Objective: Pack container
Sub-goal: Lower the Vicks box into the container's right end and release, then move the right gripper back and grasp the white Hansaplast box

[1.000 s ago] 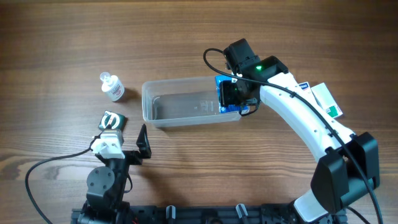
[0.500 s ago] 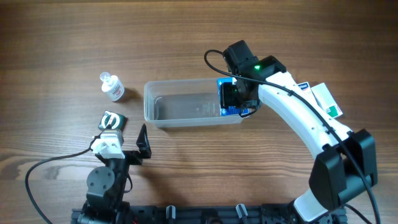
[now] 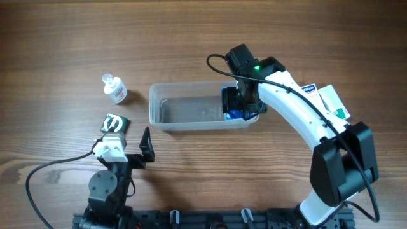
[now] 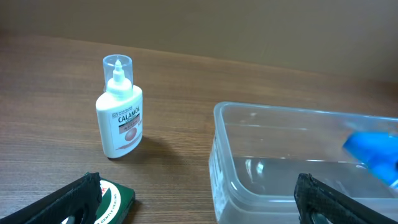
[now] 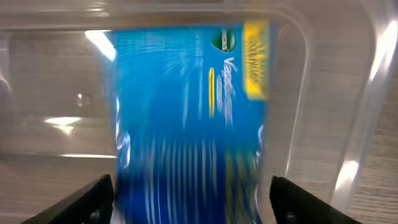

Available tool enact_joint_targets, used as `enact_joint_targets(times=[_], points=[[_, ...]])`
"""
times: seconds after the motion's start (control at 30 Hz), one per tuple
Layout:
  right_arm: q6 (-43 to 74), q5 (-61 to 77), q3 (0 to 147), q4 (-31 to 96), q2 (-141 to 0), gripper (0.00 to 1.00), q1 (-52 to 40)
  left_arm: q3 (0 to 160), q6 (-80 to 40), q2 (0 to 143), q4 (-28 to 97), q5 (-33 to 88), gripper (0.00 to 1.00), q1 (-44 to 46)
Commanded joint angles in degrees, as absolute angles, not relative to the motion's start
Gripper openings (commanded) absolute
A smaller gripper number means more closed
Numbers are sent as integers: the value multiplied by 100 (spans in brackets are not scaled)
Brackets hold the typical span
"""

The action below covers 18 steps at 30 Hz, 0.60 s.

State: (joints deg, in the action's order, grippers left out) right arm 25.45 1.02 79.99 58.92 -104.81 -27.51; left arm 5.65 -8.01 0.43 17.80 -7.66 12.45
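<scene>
The clear plastic container [image 3: 191,86] lies at the table's middle. It also shows in the left wrist view [image 4: 249,115] and the right wrist view [image 5: 367,93]. My right gripper [image 3: 241,102] is over its right end, and its fingers [image 5: 189,199] stand open on either side of a blue box [image 5: 193,124]. The box is blurred and sits inside the container's right end [image 3: 233,115], also seen from the left wrist [image 4: 373,149]. My left gripper [image 3: 129,133] is open and empty, held above the table in front of the container's left end [image 4: 199,199].
A white calamine bottle [image 3: 115,89] [image 4: 120,112] stands left of the container. A green box [image 3: 116,123] [image 4: 115,199] lies by my left gripper's left finger. White and green boxes [image 3: 331,100] lie at the far right behind my right arm.
My right gripper has moved lower at the container's right end and the blue box has sunk into the container. The container has slid a little to the right. The left arm is still.
</scene>
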Motion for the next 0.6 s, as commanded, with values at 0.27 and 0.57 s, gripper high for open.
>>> enact_joint_targets(times=[0.27, 0.57], points=[[2405, -314, 9096, 6285, -9795, 86, -2751, 556, -812, 38, 1785, -858, 100, 1286], [2554, -753, 9542, 6707, -9133, 99, -2056, 556, -812, 38, 1785, -858, 100, 1286]])
